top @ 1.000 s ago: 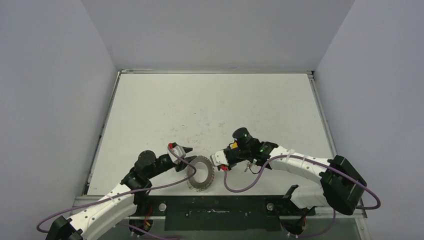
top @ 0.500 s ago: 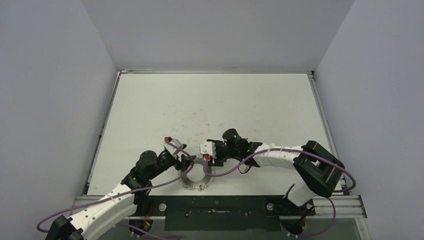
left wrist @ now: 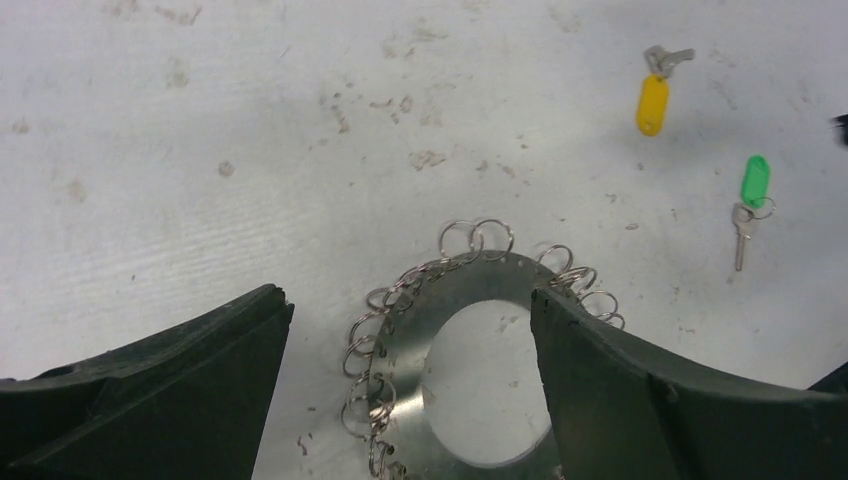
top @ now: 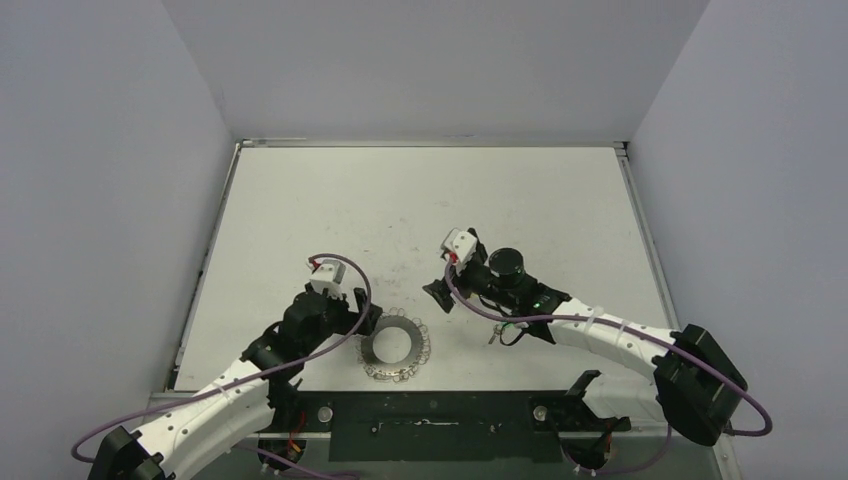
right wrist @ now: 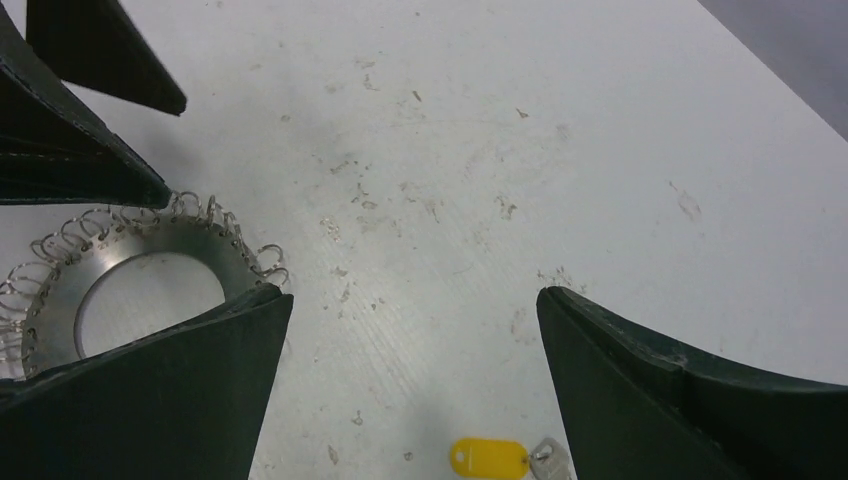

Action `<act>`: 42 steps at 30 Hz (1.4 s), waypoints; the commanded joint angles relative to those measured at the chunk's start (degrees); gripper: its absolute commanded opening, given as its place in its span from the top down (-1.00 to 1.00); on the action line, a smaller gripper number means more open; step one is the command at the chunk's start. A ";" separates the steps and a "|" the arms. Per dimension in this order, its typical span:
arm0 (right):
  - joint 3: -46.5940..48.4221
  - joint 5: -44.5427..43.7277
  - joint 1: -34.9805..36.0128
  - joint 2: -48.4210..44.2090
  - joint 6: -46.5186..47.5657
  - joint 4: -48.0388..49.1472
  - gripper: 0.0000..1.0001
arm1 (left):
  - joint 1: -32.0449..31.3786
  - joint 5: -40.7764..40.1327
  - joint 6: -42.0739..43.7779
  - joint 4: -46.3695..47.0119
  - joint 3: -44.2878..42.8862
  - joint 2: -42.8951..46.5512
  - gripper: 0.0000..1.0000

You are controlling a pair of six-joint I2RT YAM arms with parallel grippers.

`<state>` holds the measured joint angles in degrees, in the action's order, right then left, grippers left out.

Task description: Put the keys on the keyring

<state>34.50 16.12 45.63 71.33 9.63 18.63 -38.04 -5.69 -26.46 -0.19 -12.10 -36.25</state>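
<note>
The keyring [top: 395, 348] lies flat on the table, a silver disc [left wrist: 408, 345] rimmed with wire loops. My left gripper [left wrist: 408, 298] hovers over it, open, with nothing held; its right finger [left wrist: 640, 400] covers part of the disc. The yellow-headed key [left wrist: 652, 100] and the green-headed key [left wrist: 752, 190] lie loose on the table to the right of the keyring. My right gripper [right wrist: 412, 295] is open and empty above bare table, with the yellow key [right wrist: 490, 458] just below its fingers and the keyring [right wrist: 205, 250] at its left. In the top view the right arm hides the yellow key.
The left gripper's dark fingers [right wrist: 90, 170] show at the upper left of the right wrist view, close to the right gripper. Grey walls enclose the white table [top: 420, 200]. A purple cable [top: 480, 310] loops along each arm.
Both grippers have opened. The keyring, tilted up between them a second ago, now lies flat. The right gripper has drawn back to the right and away; the left has moved lower.
</note>
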 commanded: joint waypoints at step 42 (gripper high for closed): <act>6.71 4.02 3.90 19.58 -37.02 -15.12 0.69 | 3.13 6.14 -23.70 -12.77 -4.73 -14.50 -0.06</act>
<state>35.90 24.49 49.58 89.69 -30.72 6.96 -35.38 0.73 -51.79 -13.65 -16.43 -50.65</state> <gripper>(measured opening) 0.196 0.534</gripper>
